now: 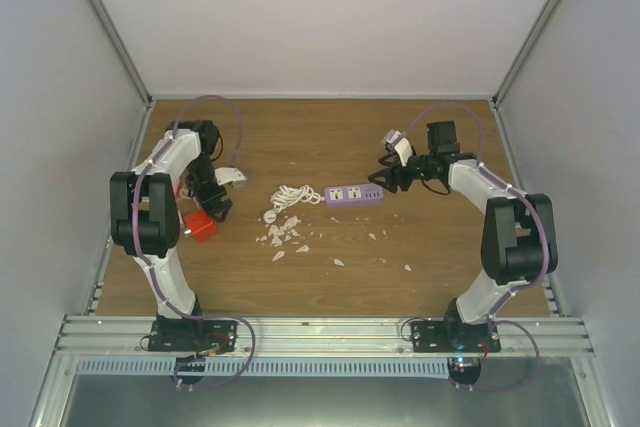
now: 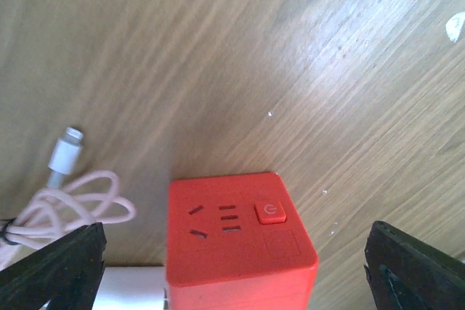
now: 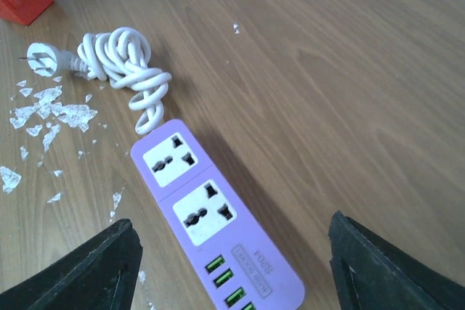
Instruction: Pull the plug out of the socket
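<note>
Left hand [image 2: 236, 255] spread wide, empty, straddling red socket cube [image 2: 218, 201]; my right hand [image 3: 231, 252] likewise over purple strip [image 3: 190, 183], seemingly not touching.

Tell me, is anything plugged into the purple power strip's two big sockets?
No, both are empty: the power strip shows bare holes, and its white cord lies bundled with its plug loose.

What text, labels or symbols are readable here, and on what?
Power symbol, no words: on the button of the red cube socket.
Small framed label on the purple power strip, by its green ports: too blurred to read.
More lettering beside that label, not clearly readable.
</note>
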Controlling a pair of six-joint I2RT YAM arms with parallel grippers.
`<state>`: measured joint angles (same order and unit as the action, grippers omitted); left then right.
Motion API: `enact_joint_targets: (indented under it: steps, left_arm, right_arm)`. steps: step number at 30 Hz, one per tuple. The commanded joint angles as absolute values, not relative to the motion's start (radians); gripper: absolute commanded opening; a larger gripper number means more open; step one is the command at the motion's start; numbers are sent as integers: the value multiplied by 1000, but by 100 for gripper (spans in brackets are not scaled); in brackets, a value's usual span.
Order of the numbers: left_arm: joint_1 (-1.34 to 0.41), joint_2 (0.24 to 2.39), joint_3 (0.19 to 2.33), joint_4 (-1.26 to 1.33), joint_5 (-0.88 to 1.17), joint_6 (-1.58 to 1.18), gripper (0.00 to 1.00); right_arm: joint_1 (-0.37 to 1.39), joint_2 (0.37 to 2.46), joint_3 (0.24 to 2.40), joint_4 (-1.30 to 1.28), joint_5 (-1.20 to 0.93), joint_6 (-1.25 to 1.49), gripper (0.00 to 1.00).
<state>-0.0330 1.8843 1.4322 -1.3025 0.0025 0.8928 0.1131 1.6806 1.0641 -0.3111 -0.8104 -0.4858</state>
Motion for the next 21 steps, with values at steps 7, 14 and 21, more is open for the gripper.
enact_joint_targets:
  steps: [7,14,21]
  left_arm:
    - [-40,1873,1540,-1328,121,864,99]
    - [-40,1845,1553,-1260,152,804,99]
    - [-40,1824,1564,-1211,232,735,99]
  right_arm:
    - [171,1753,1198,-499,-790,-893,88]
    - [269,1811,1240,-598,-702,-1119,90]
    - [338,1894,1311,-610,-650,-1123,90]
